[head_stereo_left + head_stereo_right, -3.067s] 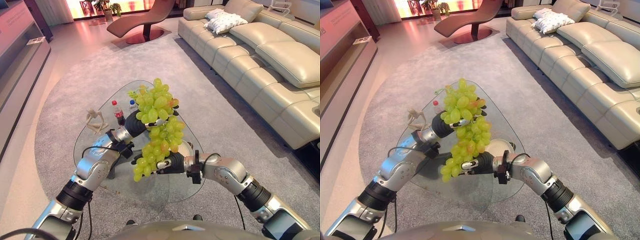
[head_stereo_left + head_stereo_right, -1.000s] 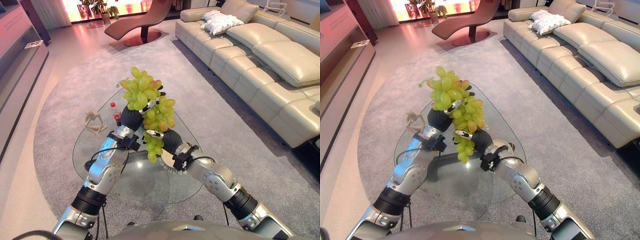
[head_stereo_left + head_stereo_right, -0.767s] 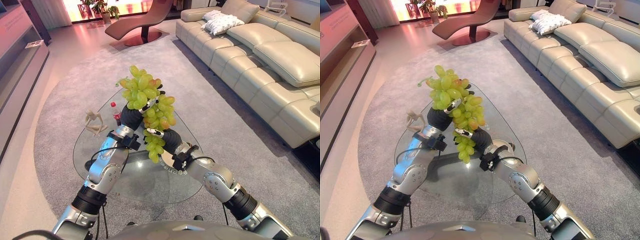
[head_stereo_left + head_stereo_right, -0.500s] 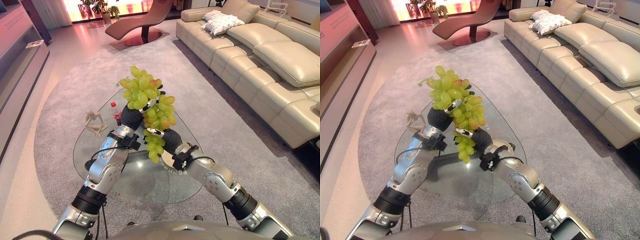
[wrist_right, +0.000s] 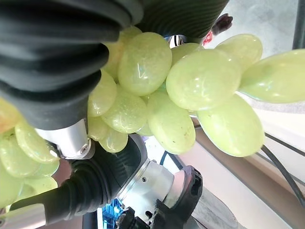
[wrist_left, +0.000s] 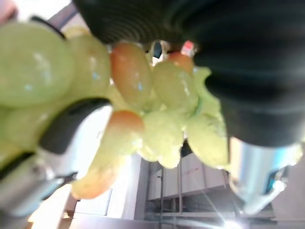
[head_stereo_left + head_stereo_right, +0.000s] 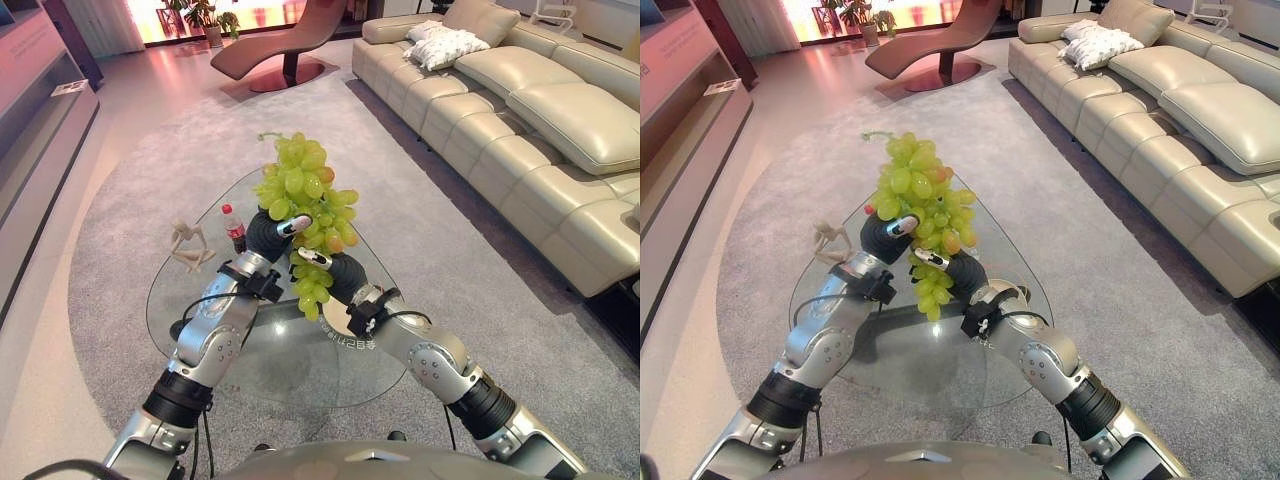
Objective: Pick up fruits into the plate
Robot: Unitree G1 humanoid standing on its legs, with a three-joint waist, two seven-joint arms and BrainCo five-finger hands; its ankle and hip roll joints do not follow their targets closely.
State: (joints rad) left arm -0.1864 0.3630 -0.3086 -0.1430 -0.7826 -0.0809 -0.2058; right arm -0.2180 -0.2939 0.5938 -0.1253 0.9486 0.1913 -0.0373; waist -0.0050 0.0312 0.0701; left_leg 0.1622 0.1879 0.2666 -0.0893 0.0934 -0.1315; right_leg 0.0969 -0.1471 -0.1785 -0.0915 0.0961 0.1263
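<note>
We are in a living room with a grey rug (image 7: 130, 180), a long cream sofa (image 7: 520, 110) and a brown lounge chair (image 7: 285, 45), and we stand over a low glass table (image 7: 270, 345). Our left hand (image 7: 268, 232) has its fingers spread open beside the top part of a big bunch of green grapes (image 7: 300, 195). Our right hand (image 7: 335, 275) is just below it, with its fingers curled into the bottom part of the bunch, where a few grapes hang down. Close up by our left hand, a few grapes look orange and our fingers are right beside them. Only our right hand holds the grapes up in the air, above the table and not touching it. The white plate (image 7: 1005, 296) sits on the glass under our right wrist, so we see just a bit of its rim. Behind our left hand stand a small red-capped bottle (image 7: 233, 228) and a little tan figure (image 7: 188, 247). A moment ago the bunch sat a bit more to our left, and now it has moved a little right and nearer the plate. We think the grapes are almost over the plate. Next we should bring them down slowly and let go, so they don't roll off.
</note>
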